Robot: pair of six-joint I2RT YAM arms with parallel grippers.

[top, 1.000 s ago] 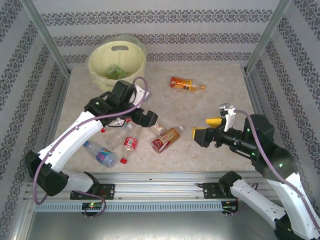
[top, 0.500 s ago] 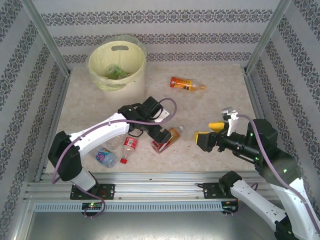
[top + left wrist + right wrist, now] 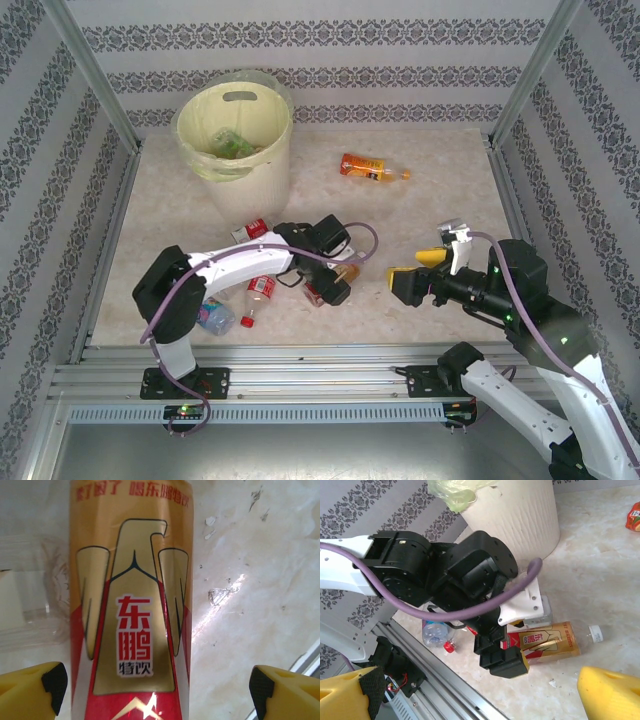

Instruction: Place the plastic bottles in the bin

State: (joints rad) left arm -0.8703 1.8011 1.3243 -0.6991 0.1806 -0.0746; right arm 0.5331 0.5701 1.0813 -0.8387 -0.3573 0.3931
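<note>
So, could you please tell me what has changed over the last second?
The left pincer came down over mid-table, shifting a little sideways, and now straddles the gold-labelled bottle, open, not yet gripping. The right pincer stayed open, roughly in place; the bin and the orange bottle did not move.

The bottle [image 3: 130,605] wears a glossy gold-and-red film label. The table [image 3: 260,570] looks like polished pale marble, shiny but flecked. The bin [image 3: 520,515] is matt, finely textured plastic with a crinkled clear liner [image 3: 452,492]; the rails [image 3: 300,385] are brushed metal.
</note>
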